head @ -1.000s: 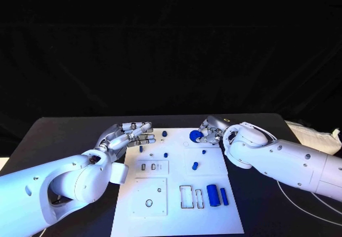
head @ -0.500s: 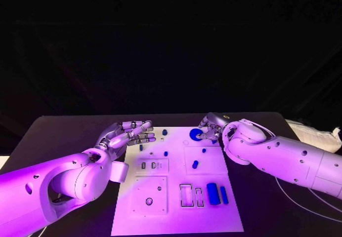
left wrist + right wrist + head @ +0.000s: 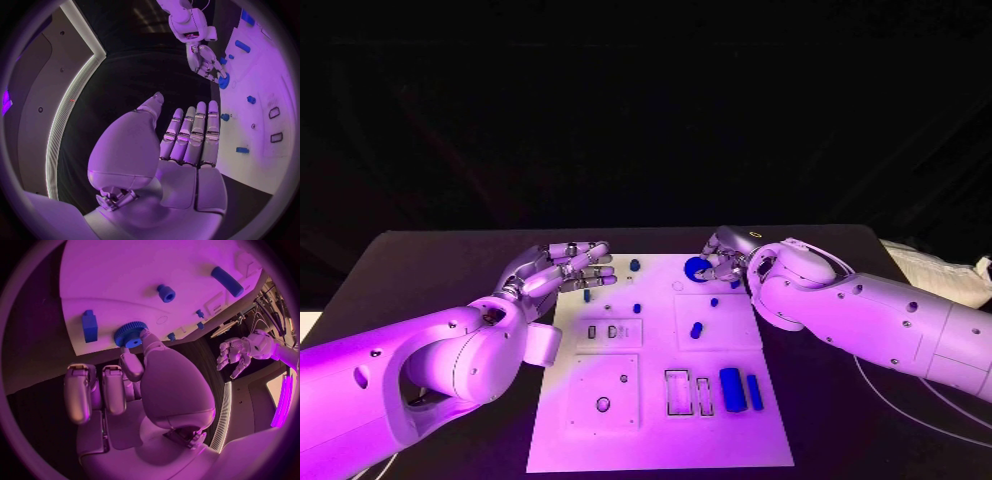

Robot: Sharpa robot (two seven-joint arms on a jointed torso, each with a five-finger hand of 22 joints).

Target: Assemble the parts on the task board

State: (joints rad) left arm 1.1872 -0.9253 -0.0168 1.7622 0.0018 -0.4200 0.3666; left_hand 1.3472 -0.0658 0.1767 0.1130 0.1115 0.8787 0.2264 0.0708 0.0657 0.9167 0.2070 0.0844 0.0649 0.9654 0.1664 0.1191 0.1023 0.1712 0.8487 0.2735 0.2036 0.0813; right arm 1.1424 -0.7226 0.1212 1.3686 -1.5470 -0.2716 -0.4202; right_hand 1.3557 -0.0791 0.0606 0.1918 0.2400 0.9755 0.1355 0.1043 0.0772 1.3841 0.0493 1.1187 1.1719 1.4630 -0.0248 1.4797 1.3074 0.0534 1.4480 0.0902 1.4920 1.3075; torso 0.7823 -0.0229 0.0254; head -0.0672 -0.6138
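The white task board (image 3: 661,420) lies in the middle of the black table. My right hand (image 3: 721,262) is over its far right corner and pinches a blue knurled disc (image 3: 697,267) between thumb and finger; the right wrist view shows the disc (image 3: 130,334) at the board's edge (image 3: 112,280). My left hand (image 3: 567,272) hovers open at the board's far left corner, fingers straight and holding nothing (image 3: 187,140). Small blue pegs (image 3: 633,266) (image 3: 695,331) stand on the board's far half. A thick blue cylinder (image 3: 730,388) and a thinner one (image 3: 754,393) lie near right.
Rectangular slots (image 3: 676,394) and an oval hole (image 3: 603,404) open in the board's near half. A blue block (image 3: 90,326) sits next to the disc. White cloth (image 3: 935,272) lies at the table's right edge. Bare black table flanks the board.
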